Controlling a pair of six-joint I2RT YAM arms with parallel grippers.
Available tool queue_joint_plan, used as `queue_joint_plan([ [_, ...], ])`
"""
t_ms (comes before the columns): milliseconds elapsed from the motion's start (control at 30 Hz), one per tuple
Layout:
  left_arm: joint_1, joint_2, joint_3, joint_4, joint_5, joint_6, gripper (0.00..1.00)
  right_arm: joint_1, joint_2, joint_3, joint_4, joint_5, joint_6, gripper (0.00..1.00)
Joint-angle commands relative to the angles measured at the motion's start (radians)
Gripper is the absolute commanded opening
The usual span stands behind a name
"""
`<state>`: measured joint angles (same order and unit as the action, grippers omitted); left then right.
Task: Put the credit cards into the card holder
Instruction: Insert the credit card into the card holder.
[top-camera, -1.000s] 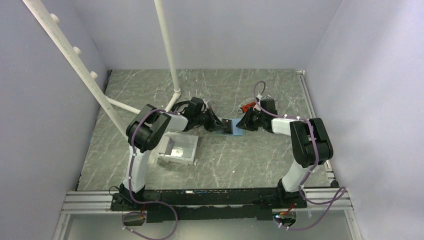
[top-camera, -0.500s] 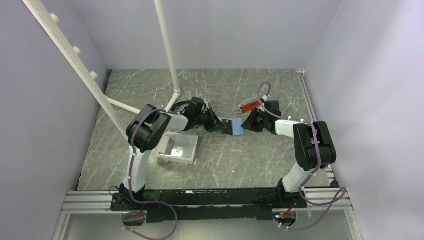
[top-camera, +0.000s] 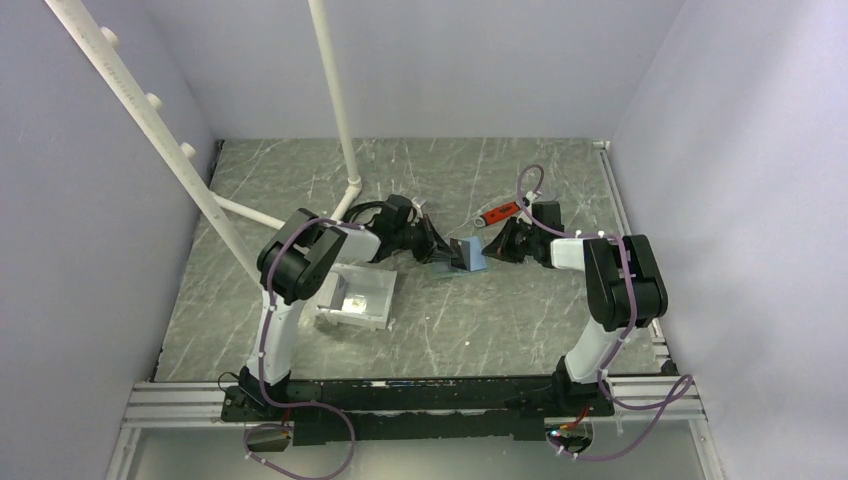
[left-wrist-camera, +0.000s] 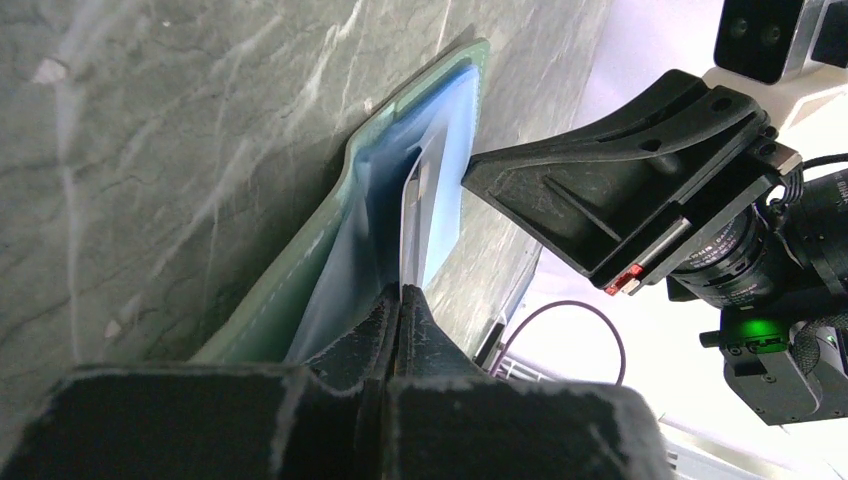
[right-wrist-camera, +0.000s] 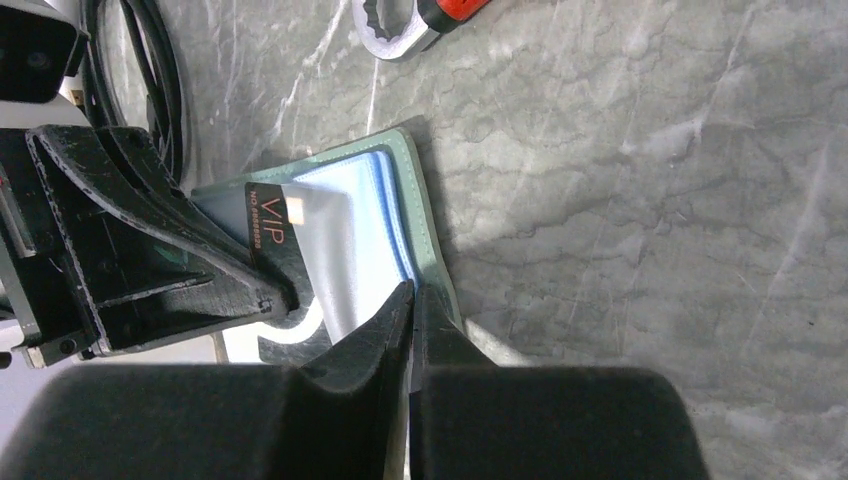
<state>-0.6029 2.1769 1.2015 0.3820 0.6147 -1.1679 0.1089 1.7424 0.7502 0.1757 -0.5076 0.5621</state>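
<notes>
Step in hand, by my reading: seating one card in a pocket of the holder. Both arms meet mid-surface, fingertips near each other with the holder between them.

Small grey-green folding card holder with translucent light-blue pockets (right-wrist-camera: 360, 220): open, propped at a tilt off the marbled grey-green surface (top-camera: 480, 320), not lying flat.

Thin dark plastic credit card (right-wrist-camera: 265, 215), printed "VIP": one end appears tucked under a blue pocket, the printed end showing.

Left fingers (left-wrist-camera: 395, 310): pressed together. A thin sheet runs edge-on out of them into the pockets, most likely the dark card, pinched at its outer end.

Right fingers (right-wrist-camera: 405, 305): pressed together on the holder's edge, where the blue pocket edges meet the green cover. They seem to pinch that edge and brace the holder.

Next move calls for: the left arm sliding the card deeper along the pocket, kept parallel to it, while the right grip holds steady. Risk is the holder folding or twisting loose.

No other cards visible in these views. Red-handled steel wrench (right-wrist-camera: 452, 8) lies just beyond the holder. White plastic tray (top-camera: 360, 298) sits well apart under the left arm.
</notes>
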Motion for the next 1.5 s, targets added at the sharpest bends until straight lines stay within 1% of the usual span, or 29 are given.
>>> queue_joint_plan([
  [0, -0.030, 0.029, 0.033, -0.015, -0.032, 0.006, 0.00, 0.011, 0.032, -0.012, -0.001, -0.033, 0.005, 0.02],
  [33, -0.032, 0.028, 0.031, -0.012, -0.044, 0.005, 0.00, 0.011, 0.032, -0.013, 0.002, -0.033, 0.007, 0.00],
  [400, -0.041, -0.050, -0.083, 0.030, -0.213, -0.057, 0.00, 0.005, 0.045, -0.024, 0.020, -0.049, 0.025, 0.00],
  [633, -0.041, -0.041, -0.131, 0.110, -0.248, -0.139, 0.00, 0.005, 0.033, -0.037, 0.031, -0.050, 0.033, 0.00],
  [833, -0.038, -0.090, -0.154, 0.063, -0.311, -0.111, 0.00, 0.005, 0.033, -0.040, 0.034, -0.055, 0.038, 0.00],
  [900, -0.038, -0.087, -0.151, 0.056, -0.311, -0.110, 0.00, 0.005, 0.034, -0.039, 0.034, -0.056, 0.038, 0.00],
  [1033, -0.040, -0.065, -0.159, 0.103, -0.309, -0.137, 0.00, 0.005, 0.031, -0.044, 0.041, -0.060, 0.041, 0.00],
  [1233, -0.052, -0.052, -0.129, 0.086, -0.307, -0.119, 0.00, 0.005, 0.028, -0.048, 0.050, -0.073, 0.053, 0.00],
  [1367, -0.052, -0.035, -0.080, 0.047, -0.260, -0.069, 0.00, 0.005, 0.028, -0.053, 0.055, -0.083, 0.050, 0.00],
  [1467, -0.052, -0.033, -0.051, -0.019, -0.231, -0.026, 0.00, 0.005, 0.034, -0.050, 0.059, -0.090, 0.048, 0.00],
])
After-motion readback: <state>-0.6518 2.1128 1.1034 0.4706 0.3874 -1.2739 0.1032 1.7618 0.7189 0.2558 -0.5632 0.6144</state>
